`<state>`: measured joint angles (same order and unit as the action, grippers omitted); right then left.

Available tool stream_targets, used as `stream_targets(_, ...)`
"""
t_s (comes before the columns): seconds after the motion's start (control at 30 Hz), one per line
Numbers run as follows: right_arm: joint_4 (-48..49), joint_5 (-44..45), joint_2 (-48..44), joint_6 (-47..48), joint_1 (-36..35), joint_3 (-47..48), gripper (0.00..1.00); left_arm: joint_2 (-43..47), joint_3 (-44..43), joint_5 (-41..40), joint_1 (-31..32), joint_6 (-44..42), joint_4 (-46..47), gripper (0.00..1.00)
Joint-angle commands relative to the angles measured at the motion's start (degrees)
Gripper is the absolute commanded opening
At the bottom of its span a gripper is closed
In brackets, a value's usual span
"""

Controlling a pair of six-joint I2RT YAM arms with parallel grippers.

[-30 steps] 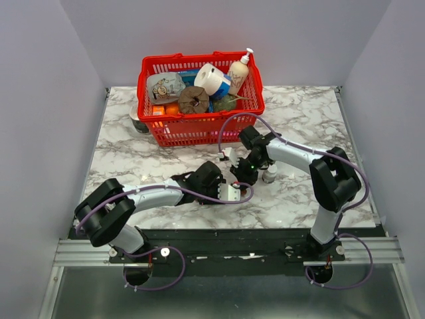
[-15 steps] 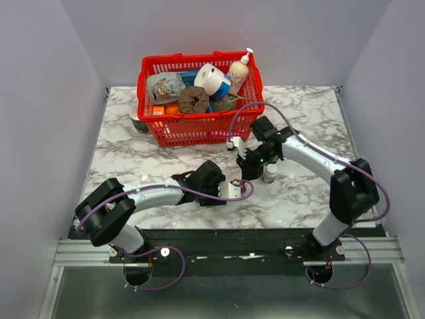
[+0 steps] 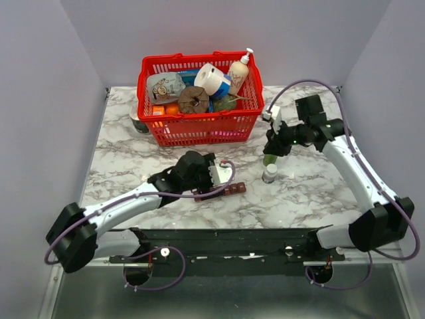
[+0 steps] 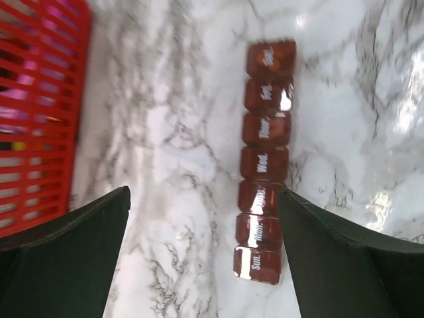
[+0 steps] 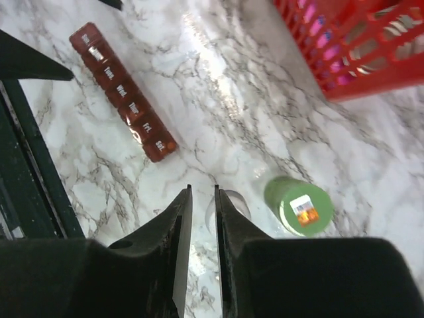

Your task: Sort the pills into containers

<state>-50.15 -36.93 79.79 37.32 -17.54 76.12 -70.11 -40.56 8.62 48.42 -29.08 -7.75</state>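
Overhead, the left gripper hangs spread above the containers. Its wrist view puts the strip off-centre between the fingers, so closing could skew it. In its own view the right gripper, nearly pressed together and empty, hovers high above the bottle, too far up to nudge it.

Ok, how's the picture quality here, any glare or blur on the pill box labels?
Left wrist view: slightly blurred, with glare spots on the pill box lids, though Wed reads. Right wrist view: sharper, a bright streak across the marble table, labels small. Top view: evenly lit, labels too tiny to read.
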Motion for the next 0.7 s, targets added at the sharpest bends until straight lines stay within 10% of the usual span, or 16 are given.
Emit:
stream_targets(0.0,5.8,2.7,-7.0,-6.2,4.6,0.9,0.39,13.0,1.8,4.8,-3.8,12.8,5.8,0.99)
stream_targets(0.17,18.1,7.0,-15.8,-15.1,9.4,-3.1,0.99,25.1,-0.5,-0.7,-10.3,26.8,4.3,0.99)
stream_targets(0.67,23.8,30.2,-19.1,-41.3,12.8,4.0,1.00,29.0,-16.0,-30.5,-18.0,34.8,-12.4,0.99)
